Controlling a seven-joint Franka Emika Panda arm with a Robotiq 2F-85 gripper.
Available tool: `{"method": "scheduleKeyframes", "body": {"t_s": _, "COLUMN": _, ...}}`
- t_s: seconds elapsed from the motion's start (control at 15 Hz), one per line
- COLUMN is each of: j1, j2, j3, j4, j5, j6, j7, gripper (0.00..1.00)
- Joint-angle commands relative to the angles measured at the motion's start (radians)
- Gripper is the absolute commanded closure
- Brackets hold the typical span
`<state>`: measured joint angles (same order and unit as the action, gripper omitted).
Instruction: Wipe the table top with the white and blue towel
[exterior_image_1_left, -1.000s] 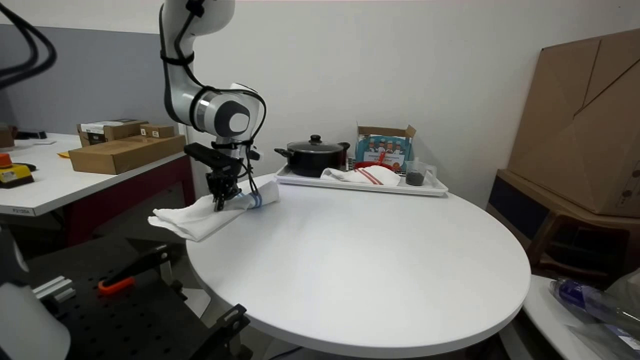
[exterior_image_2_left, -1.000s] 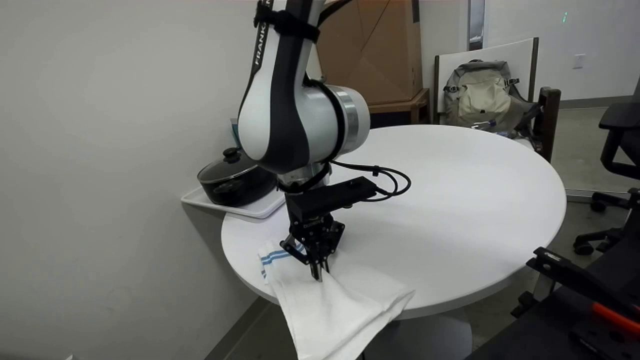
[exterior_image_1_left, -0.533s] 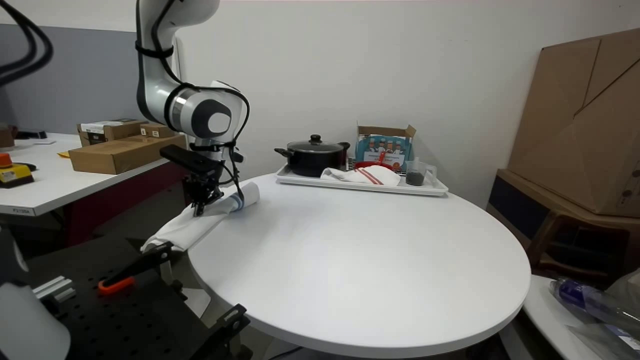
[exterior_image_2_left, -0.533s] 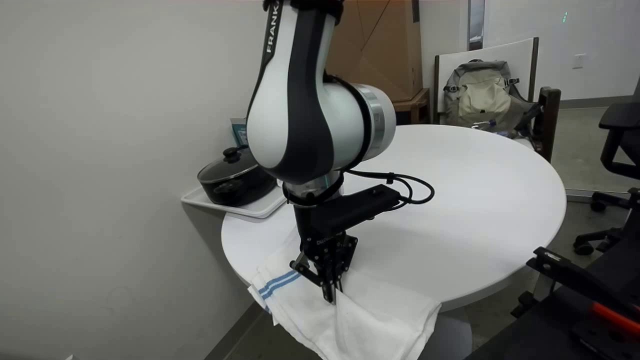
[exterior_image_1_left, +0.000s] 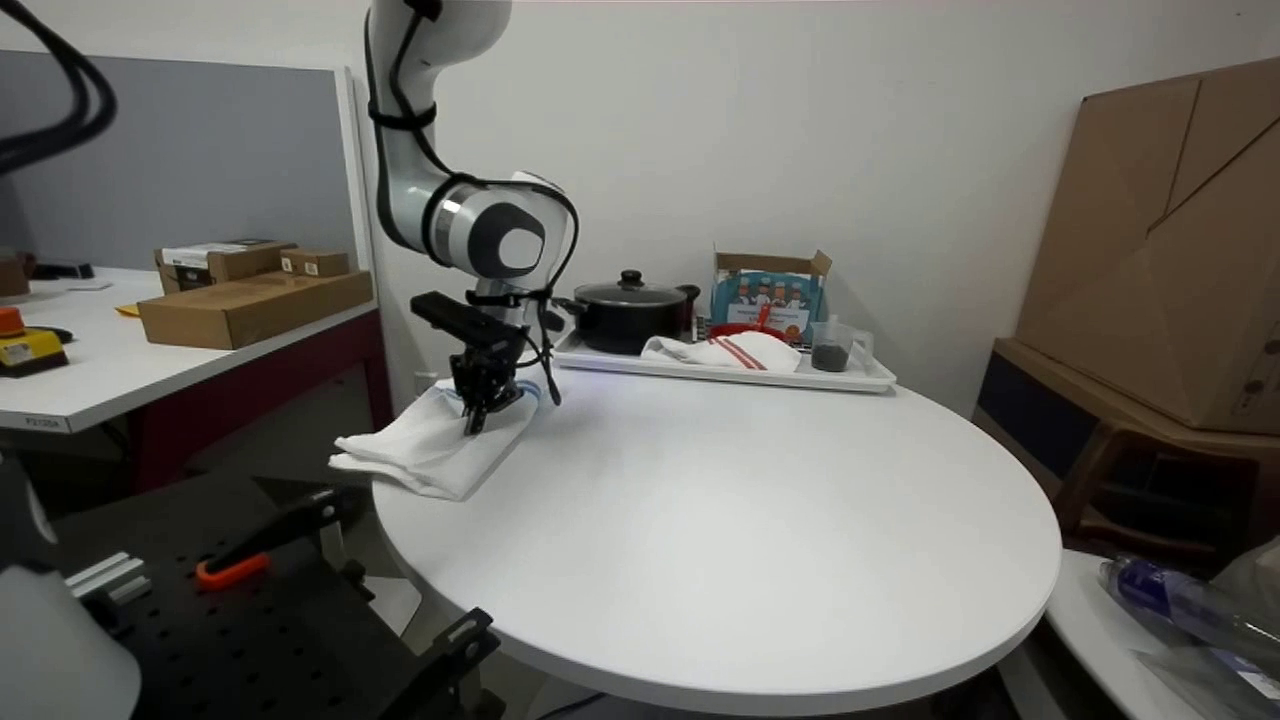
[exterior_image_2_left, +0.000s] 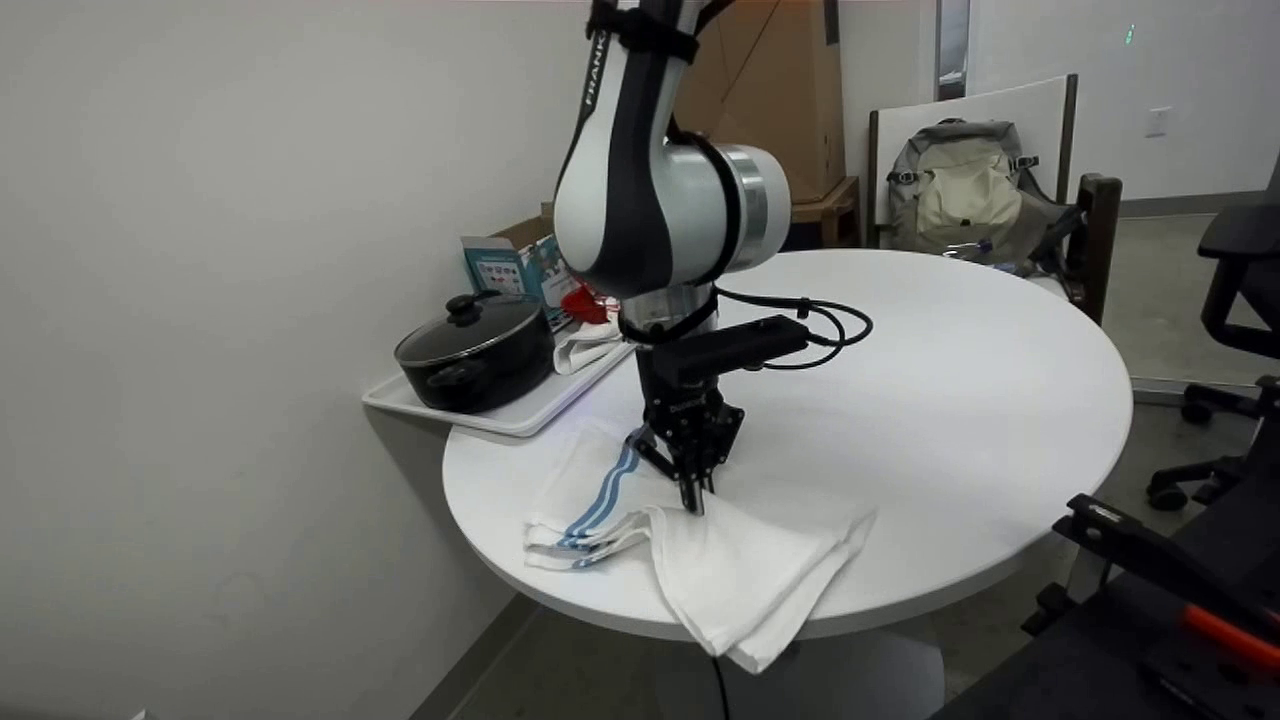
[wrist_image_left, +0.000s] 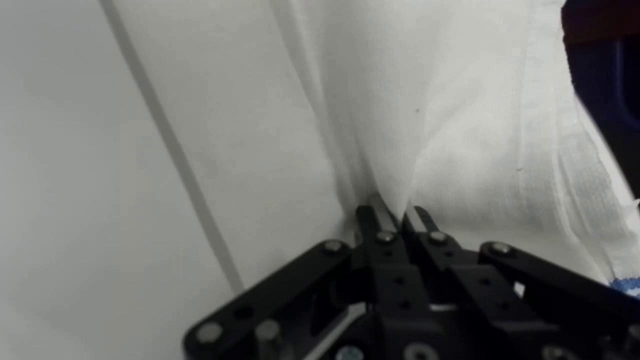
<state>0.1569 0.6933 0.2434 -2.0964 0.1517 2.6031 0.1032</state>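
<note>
Stretching across an exterior view, the large round smooth white bench (exterior_image_2_left: 950, 380) carries, near seven o'clock, the blue-striped folded white cloth towel (exterior_image_2_left: 705, 550), one end overhanging. The towel has just slid toward twelve o'clock, less cloth dangling, so wiping seems under way. The black two-fingered end effector (wrist_image_left: 397, 217) pinches a fold of it.

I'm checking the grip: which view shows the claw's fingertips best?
The wrist view: fingertips show close up, a fold of towel pinched between them. Both exterior views show them small, down at the towel.
</note>
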Motion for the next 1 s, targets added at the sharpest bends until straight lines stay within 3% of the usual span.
{"method": "scheduleKeyframes", "body": {"t_s": 0.0, "j1": -0.024, "j2": 0.095, "j3": -0.088, "j4": 0.143, "j5": 0.005, "j6": -0.083, "j7": 0.015, "gripper": 0.99}}
{"method": "scheduleKeyframes", "body": {"t_s": 0.93, "j1": -0.246, "j2": 0.287, "j3": -0.286, "j4": 0.509, "j5": 0.018, "j6": -0.287, "j7": 0.054, "gripper": 0.99}}
